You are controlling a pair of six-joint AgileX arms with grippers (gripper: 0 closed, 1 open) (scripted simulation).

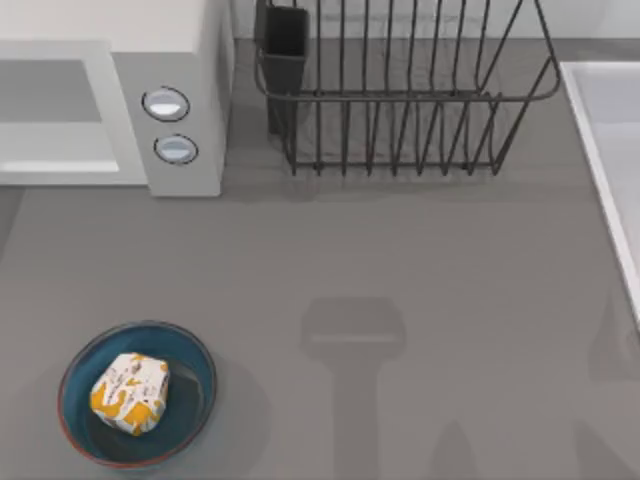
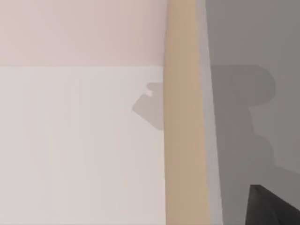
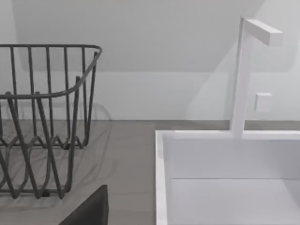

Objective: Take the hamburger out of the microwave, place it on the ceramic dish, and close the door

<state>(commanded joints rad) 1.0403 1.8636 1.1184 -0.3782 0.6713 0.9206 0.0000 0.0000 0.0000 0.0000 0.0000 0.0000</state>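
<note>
Claws on both arms give me nothing clear, so I cannot tell whether either is released or clenched. Ahead of my right claw stand a dark wire dish rack (image 3: 42, 122) and, beside it, a white sink (image 3: 225, 159). Well away from both claws, the hamburger (image 1: 130, 393) sits inside the ceramic dish (image 1: 192, 352) on the grey worktop (image 1: 400, 250). The microwave (image 1: 185, 60) stands apart from the dish, its door (image 1: 55, 105) standing open.

Wire dish rack (image 3: 44, 117) beside white sink (image 3: 225, 178)
</note>
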